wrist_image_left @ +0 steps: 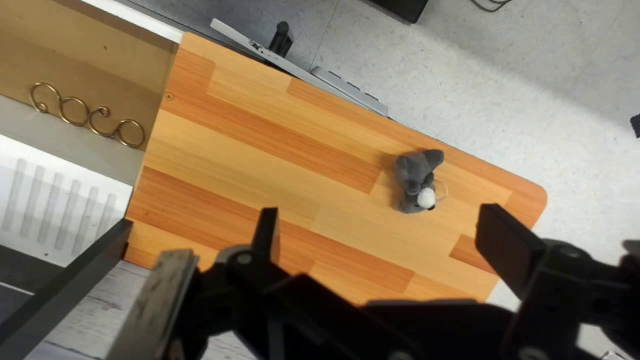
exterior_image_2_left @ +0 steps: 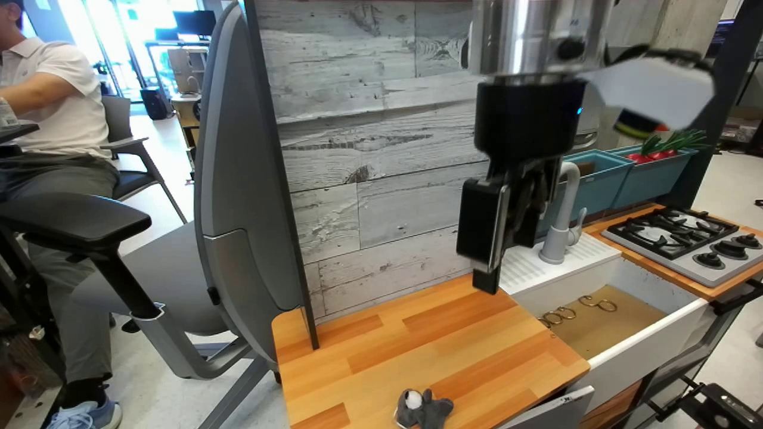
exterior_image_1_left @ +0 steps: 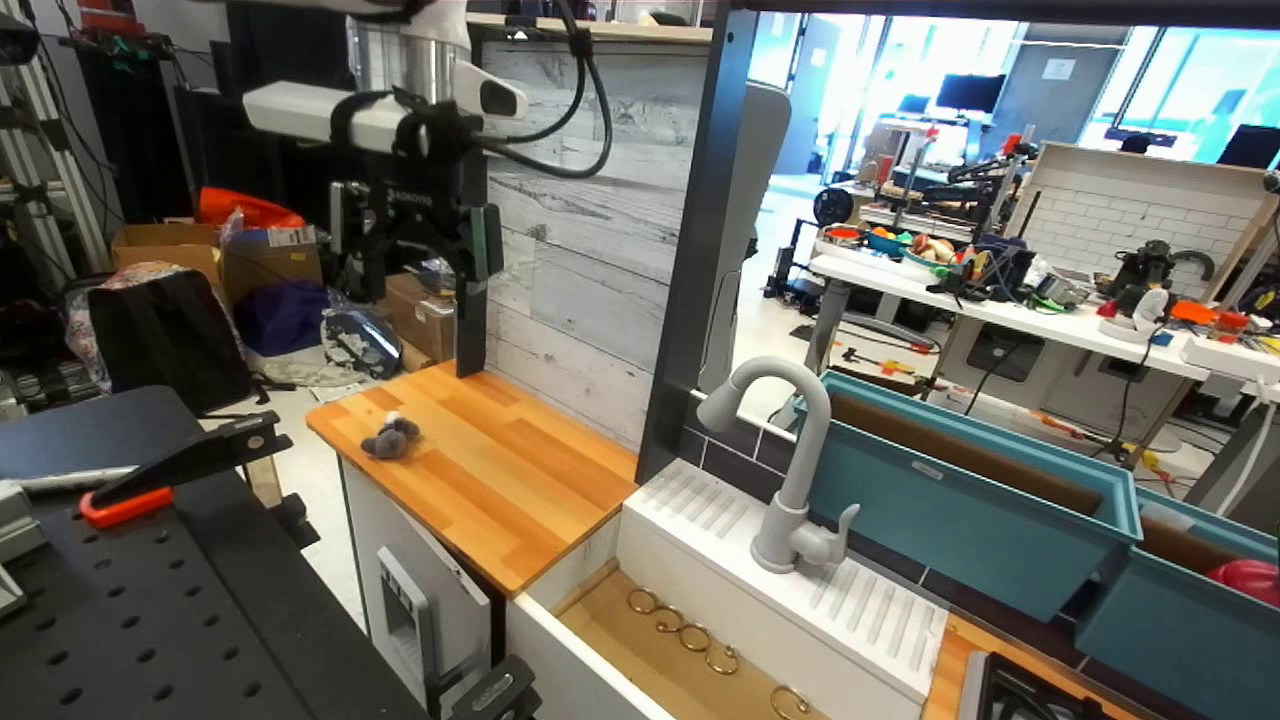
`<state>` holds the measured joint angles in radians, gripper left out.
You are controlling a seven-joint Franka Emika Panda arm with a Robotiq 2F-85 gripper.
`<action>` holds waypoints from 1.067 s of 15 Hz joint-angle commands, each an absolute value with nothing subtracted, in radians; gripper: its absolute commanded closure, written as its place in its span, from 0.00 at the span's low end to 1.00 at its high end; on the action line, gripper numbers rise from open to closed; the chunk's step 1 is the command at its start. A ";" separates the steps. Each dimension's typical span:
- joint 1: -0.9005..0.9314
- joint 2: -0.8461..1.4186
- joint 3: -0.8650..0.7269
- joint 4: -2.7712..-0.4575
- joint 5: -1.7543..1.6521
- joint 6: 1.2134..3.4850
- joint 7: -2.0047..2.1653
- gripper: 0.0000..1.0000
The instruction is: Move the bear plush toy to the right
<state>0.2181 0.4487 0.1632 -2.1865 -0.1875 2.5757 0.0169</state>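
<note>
"ROBOTIQ" lettering [exterior_image_1_left: 410,198] on the pincer [exterior_image_1_left: 420,275]

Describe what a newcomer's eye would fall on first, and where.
Likely the spread black fingers, hanging above the wooden counter. Next, perhaps, the grey faucet on its white ledge. Then the small grey plush toy on the counter, nearer the end away from the faucet.

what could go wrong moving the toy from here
The toy lies near the edge of the counter, so a nudge could send it to the floor. The hand hangs open above the counter; lowered off-centre, it might bump the toy. Carried too far, the toy may fall into the adjoining sink.
</note>
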 commanded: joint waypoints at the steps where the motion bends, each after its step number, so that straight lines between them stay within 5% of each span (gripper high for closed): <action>1: 0.274 0.602 0.130 -2.087 -0.231 2.625 0.026 0.00; 16: 0.408 0.968 0.072 -1.790 -0.268 2.580 0.011 0.00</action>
<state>0.3837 0.9127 0.0906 -1.8711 -0.2495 2.6124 0.0147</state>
